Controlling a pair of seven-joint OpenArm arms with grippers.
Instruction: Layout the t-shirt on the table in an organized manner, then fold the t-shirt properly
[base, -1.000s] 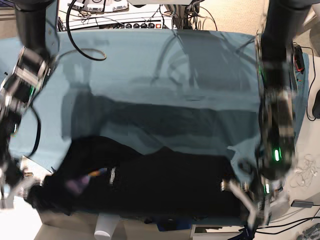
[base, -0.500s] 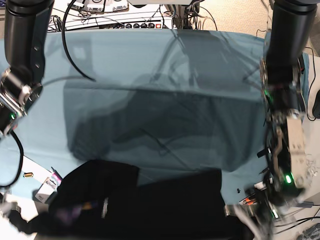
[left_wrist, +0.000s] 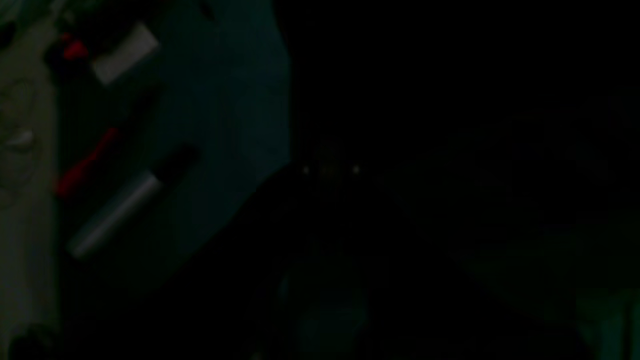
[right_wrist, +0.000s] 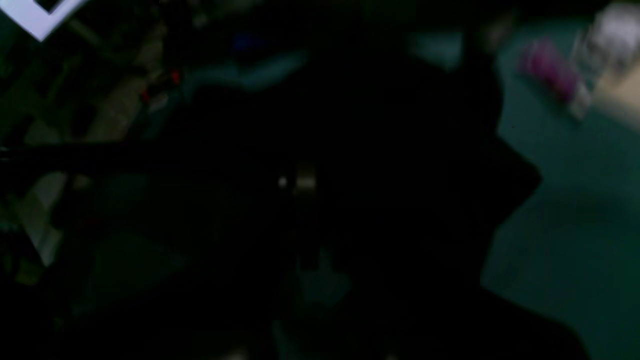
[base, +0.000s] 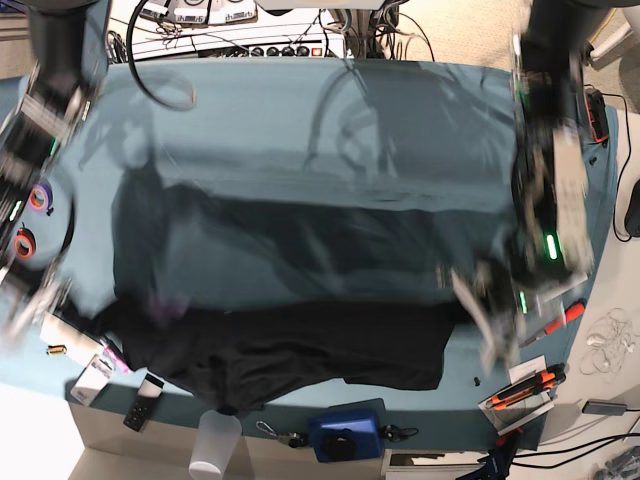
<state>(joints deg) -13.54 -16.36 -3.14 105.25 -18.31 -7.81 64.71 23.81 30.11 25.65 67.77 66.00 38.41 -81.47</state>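
Both wrist views are almost black, with dark cloth, teal table and some objects dimly in view, so the jaws themselves cannot be made out there; going by how the cloth hangs from each arm in the base view, both grippers are closed on the t-shirt (base: 290, 345).

The left gripper (base: 480, 300) pinches one end of the garment. From it the t-shirt runs sideways toward the other arm, long axis across the near part of the table (base: 300, 130). The right gripper (base: 30, 300), motion-blurred, seems to hold the opposite end, with the black fabric sagging between the two.

The shirt is stretched as a wide band, its lower edge bunched and drooping toward the table's near edge. A faint purple patch shows just inboard of the right gripper. Beyond both grippers lies bare teal cloth, so the spread likely goes that way.
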